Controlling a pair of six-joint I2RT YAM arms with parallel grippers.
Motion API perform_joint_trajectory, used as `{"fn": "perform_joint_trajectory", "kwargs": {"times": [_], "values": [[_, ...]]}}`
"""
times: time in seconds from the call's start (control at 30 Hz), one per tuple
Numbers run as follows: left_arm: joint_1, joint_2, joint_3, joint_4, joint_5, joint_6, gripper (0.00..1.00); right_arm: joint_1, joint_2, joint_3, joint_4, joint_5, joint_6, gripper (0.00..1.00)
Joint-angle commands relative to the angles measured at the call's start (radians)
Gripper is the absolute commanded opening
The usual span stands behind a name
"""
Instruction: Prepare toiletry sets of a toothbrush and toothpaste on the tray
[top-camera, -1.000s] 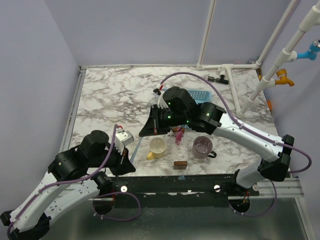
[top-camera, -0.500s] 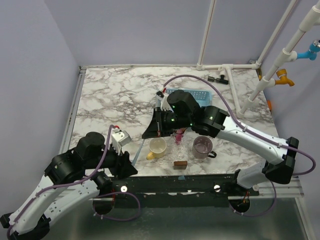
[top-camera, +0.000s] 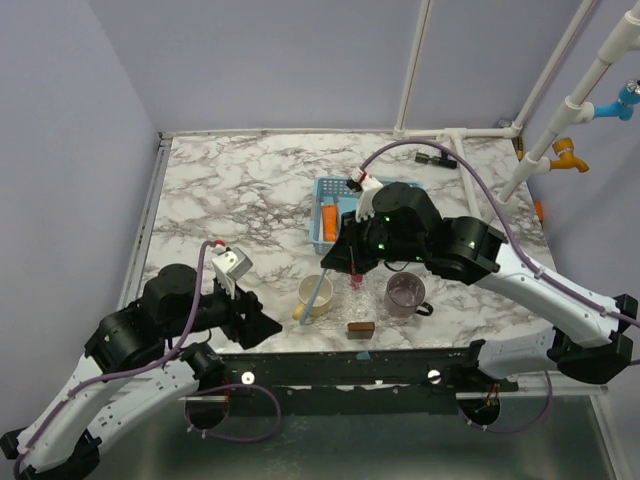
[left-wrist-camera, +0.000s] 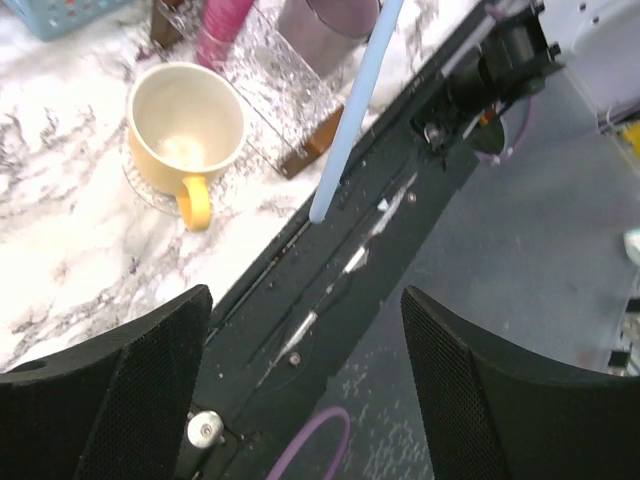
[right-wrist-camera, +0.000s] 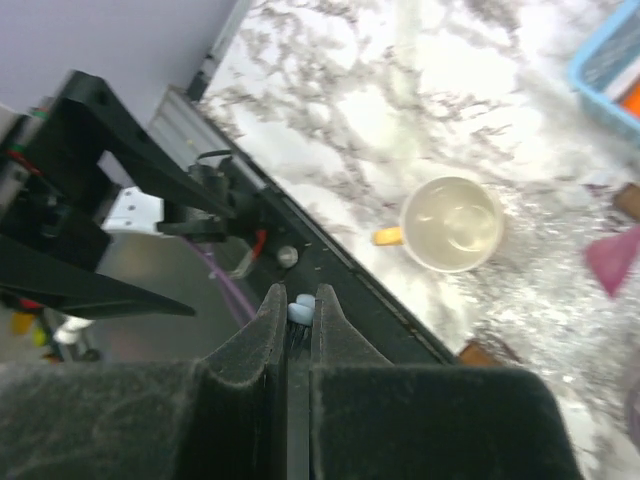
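My right gripper (top-camera: 338, 262) (right-wrist-camera: 300, 304) is shut on a light blue toothbrush (top-camera: 312, 295) (left-wrist-camera: 355, 110) (right-wrist-camera: 301, 311). It holds the toothbrush in the air, slanting down over the table's near edge beside the yellow cup (top-camera: 316, 291). The blue tray (top-camera: 340, 188) (right-wrist-camera: 605, 60) lies behind that gripper. An orange tube (top-camera: 329, 215), apparently the toothpaste, lies in the tray. My left gripper (top-camera: 262, 325) (left-wrist-camera: 305, 400) is open and empty, over the black front rail left of the cup.
A yellow cup (left-wrist-camera: 185, 120) (right-wrist-camera: 452, 224), a pink thing (top-camera: 355, 272) in a clear holder, a purple cup (top-camera: 405, 293) and a brown block (top-camera: 361, 328) stand near the front edge. White pipes (top-camera: 455, 135) run along the back right.
My left gripper opened and rose slightly. The right arm swung right with the toothbrush in its grip, uncovering the blue tray.
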Motion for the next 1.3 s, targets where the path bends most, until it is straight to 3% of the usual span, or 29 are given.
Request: {"fn": "perform_joint_trajectory", "kwargs": {"times": [0.0, 0.2, 0.43, 0.53, 0.63, 0.93, 1.27], "values": [[-0.005, -0.023, 0.006, 0.104, -0.109, -0.04, 0.78, 0.001, -0.067, -0.007, -0.093, 0.138, -0.166, 0.0], [-0.005, -0.001, -0.01, 0.174, -0.158, -0.034, 0.82, 0.002, -0.104, -0.069, -0.108, 0.248, -0.297, 0.01], [-0.004, 0.021, -0.009, 0.251, -0.223, -0.07, 0.87, 0.003, -0.189, -0.239, 0.042, 0.34, -0.402, 0.01], [-0.005, 0.01, -0.008, 0.284, -0.261, -0.1, 0.89, 0.003, -0.188, -0.239, 0.045, 0.402, -0.434, 0.01], [-0.005, -0.022, 0.007, 0.316, -0.314, -0.128, 0.99, 0.003, -0.19, -0.231, 0.069, 0.378, -0.48, 0.0], [-0.004, 0.008, 0.119, 0.224, -0.437, -0.135, 0.99, 0.002, -0.248, -0.247, 0.186, 0.354, -0.607, 0.01], [-0.004, -0.009, 0.171, 0.138, -0.46, -0.202, 0.99, 0.003, -0.23, -0.232, 0.115, 0.301, -0.625, 0.01]]}}
